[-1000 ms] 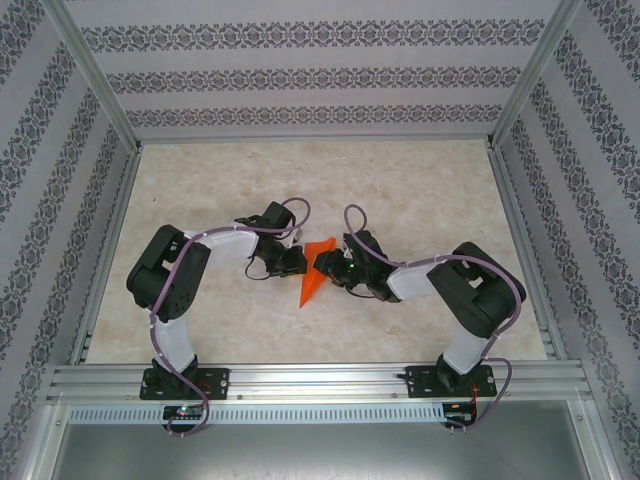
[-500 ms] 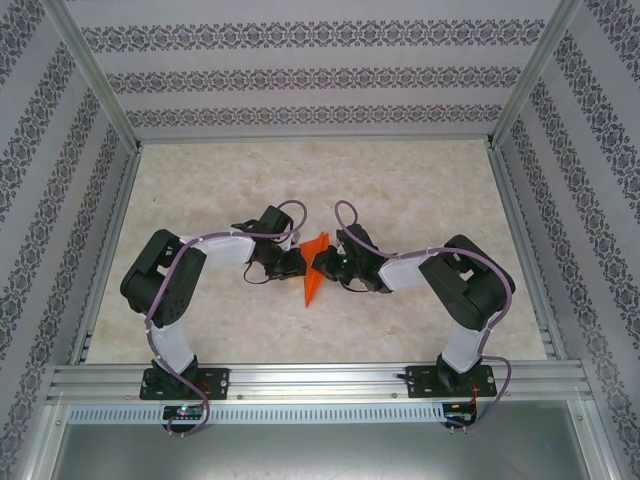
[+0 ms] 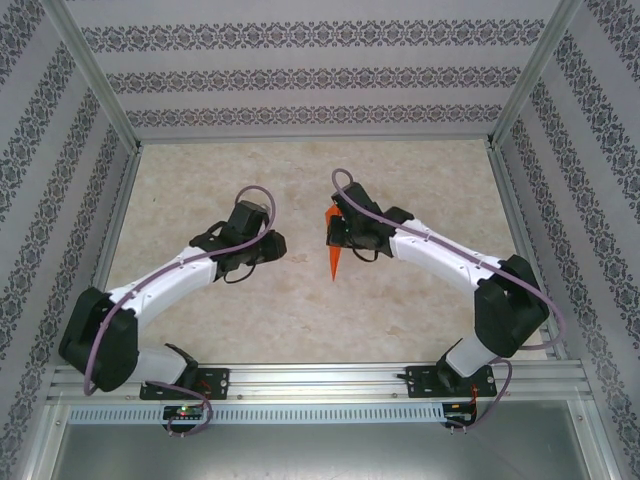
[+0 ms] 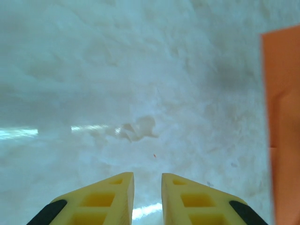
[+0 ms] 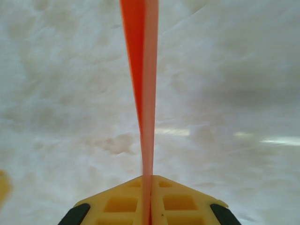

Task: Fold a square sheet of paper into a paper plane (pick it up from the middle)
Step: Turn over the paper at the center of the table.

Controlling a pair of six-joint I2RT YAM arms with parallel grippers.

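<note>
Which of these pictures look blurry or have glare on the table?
Left wrist view: table hazy, with a white glare streak at left. Right wrist view: paper plane too close, smeared; glare at right. Top external view: sharp, evenly lit.

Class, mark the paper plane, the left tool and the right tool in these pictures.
paper plane (image 3: 334, 258): top view, middle of its orange body.
left tool (image 4: 147, 180): left wrist view, gap between its yellow fingertips.
right tool (image 5: 151, 182): right wrist view, where its fingertips pinch the paper plane.

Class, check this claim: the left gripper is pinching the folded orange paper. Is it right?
No. The right gripper is pinching the folded orange paper, as the right wrist view shows; the left gripper holds nothing.
</note>
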